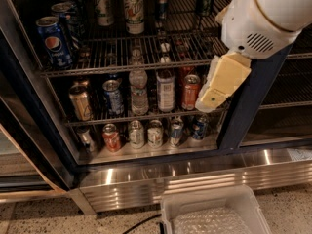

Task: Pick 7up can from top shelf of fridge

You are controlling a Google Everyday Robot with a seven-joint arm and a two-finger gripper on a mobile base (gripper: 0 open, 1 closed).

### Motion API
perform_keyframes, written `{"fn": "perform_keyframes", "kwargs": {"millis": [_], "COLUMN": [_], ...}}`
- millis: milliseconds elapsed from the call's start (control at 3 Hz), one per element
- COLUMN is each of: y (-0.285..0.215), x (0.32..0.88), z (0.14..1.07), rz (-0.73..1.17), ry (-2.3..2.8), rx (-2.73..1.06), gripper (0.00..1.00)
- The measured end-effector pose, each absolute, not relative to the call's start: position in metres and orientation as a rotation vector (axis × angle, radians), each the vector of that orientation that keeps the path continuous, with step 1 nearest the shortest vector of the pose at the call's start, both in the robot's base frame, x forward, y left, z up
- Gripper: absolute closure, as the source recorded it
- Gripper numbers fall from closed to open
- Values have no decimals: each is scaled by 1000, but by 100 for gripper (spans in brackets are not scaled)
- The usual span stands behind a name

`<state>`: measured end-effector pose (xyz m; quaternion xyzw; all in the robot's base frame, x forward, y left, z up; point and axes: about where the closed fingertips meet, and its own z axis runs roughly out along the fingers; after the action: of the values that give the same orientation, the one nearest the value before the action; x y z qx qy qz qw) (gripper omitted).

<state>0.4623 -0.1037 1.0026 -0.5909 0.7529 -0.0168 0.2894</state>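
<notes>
7up can stands upright inside the fridge, toward the back of the top shelf, beside a matching can. The hand hangs lower, to the right by the door frame, well apart from it. Whether the hand is open cannot be told.

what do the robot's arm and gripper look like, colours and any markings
The arm at upper right is a fat, rounded white shell with a grille of slanted vent slots. Below it the gripper, in front of the dark door frame of the fridge, is a blocky cream-yellow piece with a tiny green dot near its tip. No cables show on either.
</notes>
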Motion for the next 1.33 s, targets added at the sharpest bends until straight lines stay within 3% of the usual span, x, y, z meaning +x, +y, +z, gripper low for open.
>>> {"fn": "perform_keyframes", "kwargs": {"millis": [1333], "y": [-33], "x": [538], "z": [952], "rz": [76], "ry": [2020], "rx": [-1468], "gripper": [0]}}
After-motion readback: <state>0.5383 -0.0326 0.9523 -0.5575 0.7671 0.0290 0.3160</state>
